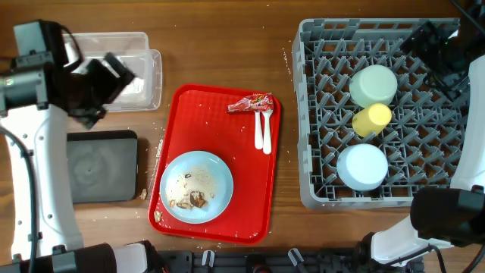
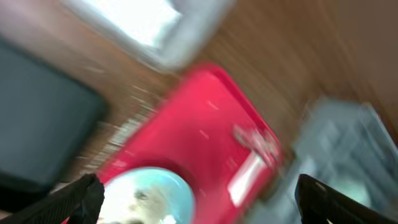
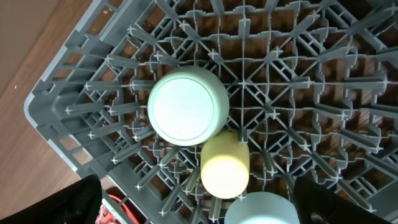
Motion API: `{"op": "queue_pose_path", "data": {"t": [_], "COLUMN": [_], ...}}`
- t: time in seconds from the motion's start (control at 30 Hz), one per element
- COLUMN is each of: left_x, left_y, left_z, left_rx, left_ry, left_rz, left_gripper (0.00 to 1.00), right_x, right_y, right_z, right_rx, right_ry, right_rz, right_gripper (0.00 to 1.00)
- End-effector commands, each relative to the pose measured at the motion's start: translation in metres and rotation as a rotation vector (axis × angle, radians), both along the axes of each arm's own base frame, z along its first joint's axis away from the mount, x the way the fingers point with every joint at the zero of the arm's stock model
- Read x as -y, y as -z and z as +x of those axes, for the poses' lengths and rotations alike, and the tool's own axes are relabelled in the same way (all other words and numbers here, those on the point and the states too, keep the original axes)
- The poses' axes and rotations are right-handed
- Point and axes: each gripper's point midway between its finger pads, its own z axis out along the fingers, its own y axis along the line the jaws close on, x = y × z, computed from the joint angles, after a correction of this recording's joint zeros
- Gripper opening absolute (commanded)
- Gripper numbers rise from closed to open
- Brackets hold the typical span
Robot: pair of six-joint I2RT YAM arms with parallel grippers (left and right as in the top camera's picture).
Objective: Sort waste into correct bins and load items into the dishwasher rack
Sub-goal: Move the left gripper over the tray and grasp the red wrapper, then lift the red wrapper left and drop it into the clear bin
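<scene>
Fingers of my right gripper gape empty over the dishwasher rack, which holds pale green bowl, yellow cup and light blue bowl. My left gripper, equally wide and empty, should pinch the snack wrapper on the red tray, clear of the cutlery.

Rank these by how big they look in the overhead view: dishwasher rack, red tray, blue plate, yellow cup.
Largest to smallest:
1. dishwasher rack
2. red tray
3. blue plate
4. yellow cup
No close calls.
</scene>
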Motion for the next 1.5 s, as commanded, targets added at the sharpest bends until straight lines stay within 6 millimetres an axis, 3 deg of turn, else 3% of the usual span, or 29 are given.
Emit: {"op": "queue_pose_path", "data": {"t": [0.0, 0.1, 0.13, 0.23, 0.37, 0.47, 0.6, 0.73, 0.87, 0.97, 1.07, 1.47], "left_x": [0.078, 0.108, 0.114, 0.121, 0.16, 0.183, 0.201, 0.215, 0.227, 0.232, 0.232, 0.233], "left_y": [-0.007, 0.002, 0.006, 0.019, 0.043, 0.073, 0.124, 0.167, 0.195, 0.205, 0.22, 0.245], "left_z": [-0.002, 0.001, 0.005, 0.023, 0.032, 0.031, 0.03, 0.037, 0.061, 0.069, 0.065, 0.045], "left_rx": [0.065, 0.067, 0.072, 0.116, 0.179, 0.173, 0.119, 0.086, 0.133, 0.152, 0.132, 0.094], "left_ry": [0.341, 0.438, 0.459, 0.571, 0.952, 1.218, 1.481, 1.585, 1.574, 1.573, 1.63, 1.719], "left_rz": [-0.102, 0.002, 0.061, 0.317, 0.444, 0.49, 0.515, 0.517, 0.539, 0.545, 0.534, 0.468], "left_gripper": [1.0, 1.0, 0.95, 0.92, 0.94, 0.99, 0.94, 0.94, 0.87, 0.82, 0.82, 0.8], "right_x": [0.005, 0.005, 0.005, 0.005, 0.005, 0.005, 0.005, 0.005, 0.005, 0.005, 0.005, 0.005], "right_y": [-0.009, -0.009, -0.009, -0.009, -0.009, -0.009, -0.009, -0.009, -0.009, -0.009, -0.009, -0.009], "right_z": [-0.001, -0.001, -0.001, -0.001, -0.001, -0.001, -0.001, -0.001, -0.001, -0.001, -0.001, -0.001], "right_rx": [0.017, 0.017, 0.017, 0.017, 0.017, 0.017, 0.017, 0.017, 0.017, 0.017, 0.017, 0.017], "right_ry": [0.004, 0.003, 0.003, 0.004, 0.003, 0.004, 0.003, 0.004, 0.003, 0.003, 0.004, 0.003], "right_rz": [-0.037, -0.037, -0.037, -0.037, -0.037, -0.037, -0.037, -0.037, -0.037, -0.037, -0.037, -0.037], "right_gripper": [1.0, 1.0, 1.0, 1.0, 1.0, 1.0, 1.0, 1.0, 1.0, 1.0, 1.0, 1.0]}}
